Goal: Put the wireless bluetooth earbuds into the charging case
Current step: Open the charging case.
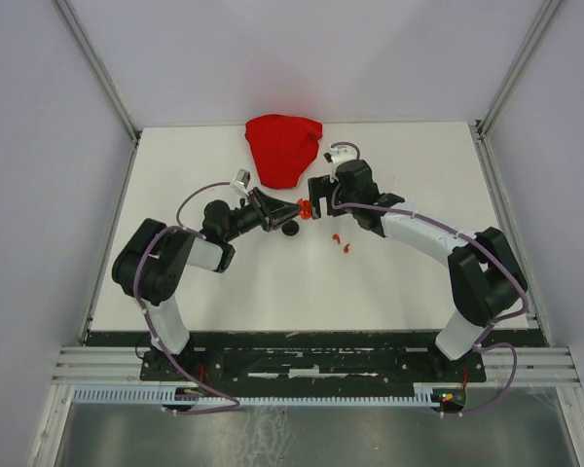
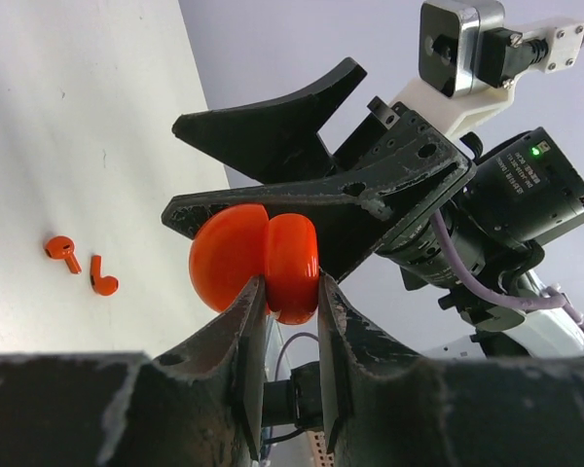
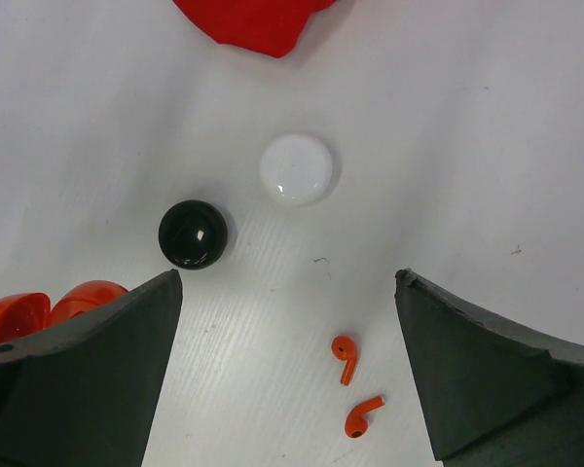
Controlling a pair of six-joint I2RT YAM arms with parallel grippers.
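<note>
Firmly, the left jaws are clamped on the orange charging case (image 2: 263, 263), which seems to be hinged open and is held off the tabletop (image 3: 467, 146), just beside one finger of the right jaws. The right jaws stand wide apart, gripping nothing. Two orange earbuds (image 3: 345, 358) lie on the tabletop below the gap between them. Beyond their tips sit a black case (image 3: 192, 233), a white case (image 3: 297, 169) and a red cloth (image 3: 253, 24).

Two tiny orange-red stemmed earbuds (image 3: 345, 358) lay loose on the table (image 3: 467, 146), near each other, not touching, orange-red case (image 2: 263, 258) hinged open, pinched in left gripper (image 2: 292, 292), black case (image 3: 192, 233), white case (image 3: 297, 169) closed, lying near each other
</note>
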